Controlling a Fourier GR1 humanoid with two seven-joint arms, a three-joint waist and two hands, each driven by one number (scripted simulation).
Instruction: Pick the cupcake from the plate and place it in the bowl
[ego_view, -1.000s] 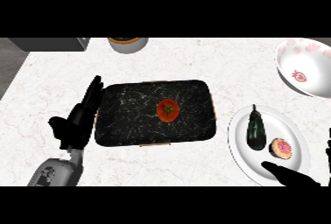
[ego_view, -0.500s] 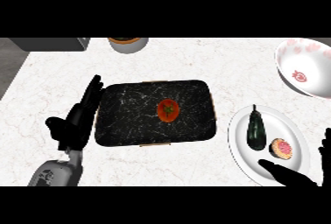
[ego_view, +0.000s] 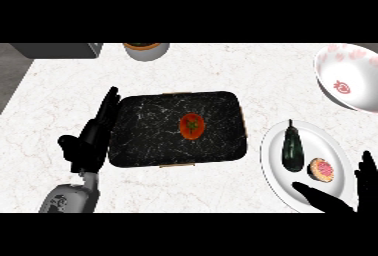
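Observation:
A small cupcake (ego_view: 322, 168) with pink top sits on the white plate (ego_view: 277, 175) at the lower right, beside a dark eggplant (ego_view: 292, 149). My right hand (ego_view: 332, 202) comes in from the lower right edge, open, its thumb below the cupcake and its fingers (ego_view: 367, 172) to the cupcake's right, not touching it. The white bowl (ego_view: 347, 80) with pink marks stands at the upper right edge. My left hand (ego_view: 92, 140) rests open, fingers up, at the left of the dark tray.
A black marbled tray (ego_view: 140, 135) lies mid-counter with a red tomato (ego_view: 192, 125) on it. A grey cup (ego_view: 145, 49) stands at the top edge. A dark appliance corner (ego_view: 52, 49) shows at the top left.
My right hand has moved left, further in over the plate, so thumb and fingers now flank the cupcake. The left hand has not moved.

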